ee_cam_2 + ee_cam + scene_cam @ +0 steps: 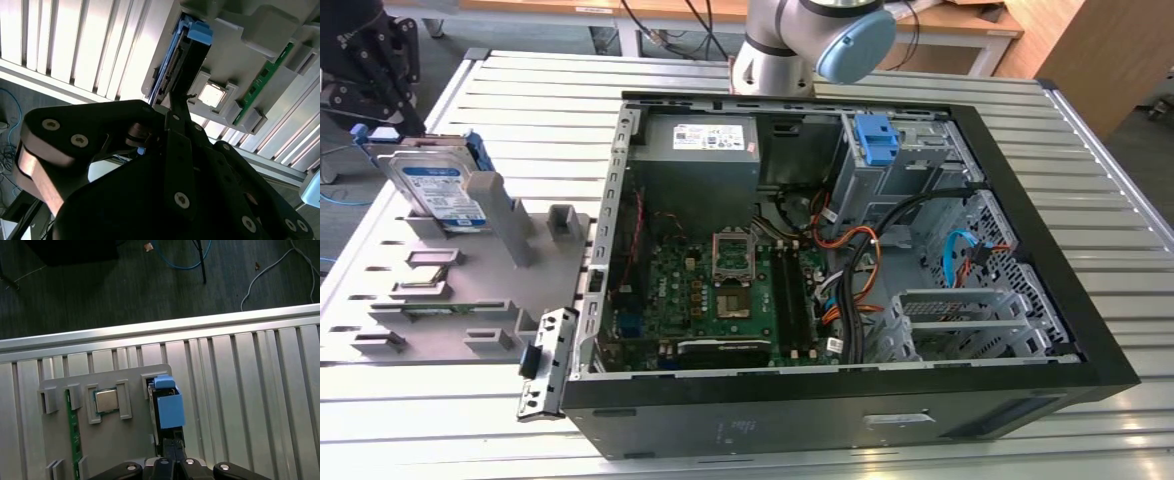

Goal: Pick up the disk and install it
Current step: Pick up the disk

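The disk stands on edge in a slot of the grey parts holder at the exterior view's left, its silver face with the white-and-blue label showing and blue bracket around it. My gripper hangs just above and behind its upper end. In both wrist views the disk lies edge-on straight ahead of the gripper, whose two black fingers are pressed together at the disk's near edge. Whether they touch it I cannot tell.
The open computer case lies on the slatted metal table, with the motherboard, cables and a blue bracket in the drive bay. The holder also carries a processor chip and a green memory stick. The table edge and the floor lie beyond the holder.
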`<state>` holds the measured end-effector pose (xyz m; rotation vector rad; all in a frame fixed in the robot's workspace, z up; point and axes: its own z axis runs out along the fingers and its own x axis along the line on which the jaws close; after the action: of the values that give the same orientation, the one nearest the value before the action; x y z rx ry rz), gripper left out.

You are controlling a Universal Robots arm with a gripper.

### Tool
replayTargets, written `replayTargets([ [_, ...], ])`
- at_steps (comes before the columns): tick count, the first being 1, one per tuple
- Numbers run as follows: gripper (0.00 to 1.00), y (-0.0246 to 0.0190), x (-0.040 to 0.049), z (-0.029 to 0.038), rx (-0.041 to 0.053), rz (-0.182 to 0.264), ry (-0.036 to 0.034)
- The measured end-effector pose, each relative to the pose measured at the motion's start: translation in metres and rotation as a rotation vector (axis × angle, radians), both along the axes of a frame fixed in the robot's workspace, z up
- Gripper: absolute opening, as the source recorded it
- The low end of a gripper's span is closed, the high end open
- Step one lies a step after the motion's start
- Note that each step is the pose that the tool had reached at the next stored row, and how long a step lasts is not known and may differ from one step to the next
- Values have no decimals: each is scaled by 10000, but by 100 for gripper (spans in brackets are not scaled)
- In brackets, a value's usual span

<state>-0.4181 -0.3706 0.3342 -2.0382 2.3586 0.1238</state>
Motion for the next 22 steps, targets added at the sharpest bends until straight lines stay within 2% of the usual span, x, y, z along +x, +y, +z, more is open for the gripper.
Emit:
replayTargets([
  [11, 11, -1, 0, -1, 1, 1, 14],
  [12, 17, -1, 0, -1, 1, 1, 16],
  [13, 17, -1, 0, -1, 1, 1, 17],
  [16, 35, -1, 0, -1, 1, 1, 21],
  [17, 35, -1, 0, -1, 2, 1, 21],
  [19, 47, -1, 0, -1, 1, 1, 24],
  [20, 47, -1, 0, -1, 2, 1, 26],
  [22, 58, -1, 0, -1, 1, 1, 28],
])
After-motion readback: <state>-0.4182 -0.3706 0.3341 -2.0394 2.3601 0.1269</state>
